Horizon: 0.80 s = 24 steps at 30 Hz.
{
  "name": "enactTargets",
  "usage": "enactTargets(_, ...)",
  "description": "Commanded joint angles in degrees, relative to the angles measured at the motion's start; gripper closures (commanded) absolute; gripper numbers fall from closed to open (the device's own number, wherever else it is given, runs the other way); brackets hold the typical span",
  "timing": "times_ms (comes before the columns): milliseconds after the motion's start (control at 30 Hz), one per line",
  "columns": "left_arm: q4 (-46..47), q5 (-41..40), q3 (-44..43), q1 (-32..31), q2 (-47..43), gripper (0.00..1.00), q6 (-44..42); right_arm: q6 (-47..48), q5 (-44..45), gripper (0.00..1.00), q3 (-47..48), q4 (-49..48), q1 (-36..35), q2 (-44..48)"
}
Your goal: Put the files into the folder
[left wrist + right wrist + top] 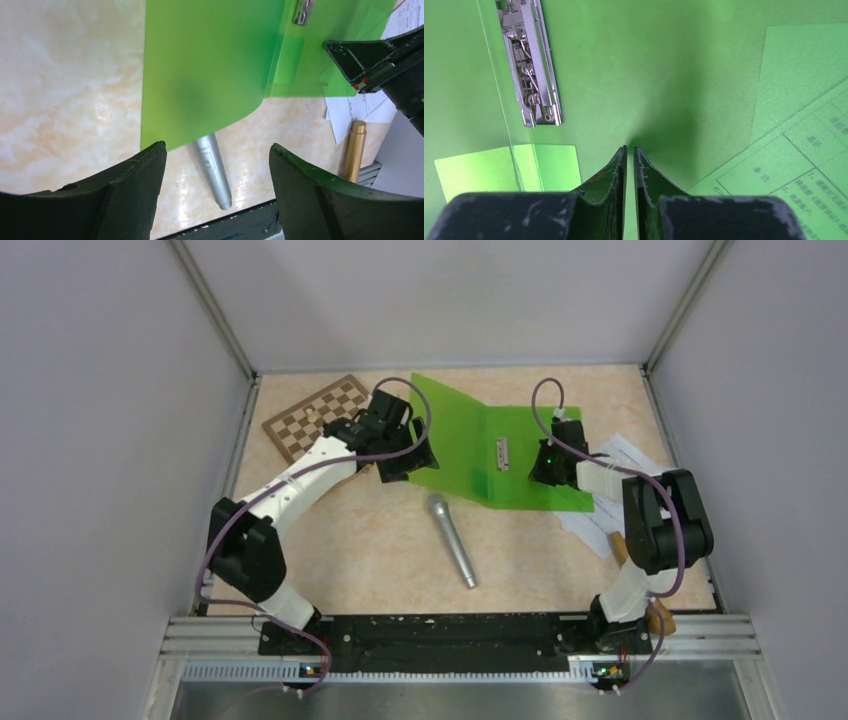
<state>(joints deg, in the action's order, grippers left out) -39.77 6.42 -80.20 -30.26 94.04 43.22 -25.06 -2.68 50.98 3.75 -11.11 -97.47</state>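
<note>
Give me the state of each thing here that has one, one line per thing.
folder, open; left cover raised, right half flat on the table
files, outside the folder, partly under its right half
left pincer, open at the raised cover's edge
right pincer, shut over the folder's right half
microphone, lying flat on the table
</note>
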Motion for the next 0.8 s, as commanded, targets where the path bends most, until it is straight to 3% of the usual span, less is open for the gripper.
enactTargets(0, 1.55, -3.59, 5.64, -4.95, -0.17, 0.2, 10.07, 1.32, -2.19, 0.9, -1.74, 3.11, -0.35, 0.38)
enactTargets(400, -0.23, -3.64, 2.91, -12.56, 10.15, 0.3, 12.57, 1.17, -4.14, 0.89, -2.13, 2.28, -0.39, -0.14)
enactTargets(600, -3.2, -5.8, 2.38, -12.76, 6.11, 0.28, 11.39, 1.24, -4.44, 0.89, -1.99, 2.37, -0.39, -0.09)
enactTargets(767, -1.45, -2.77, 0.65, -13.31, 1.71, 0.28, 7.5, 1.23, -4.87, 0.89, -1.49, 2.4, -0.37, -0.53)
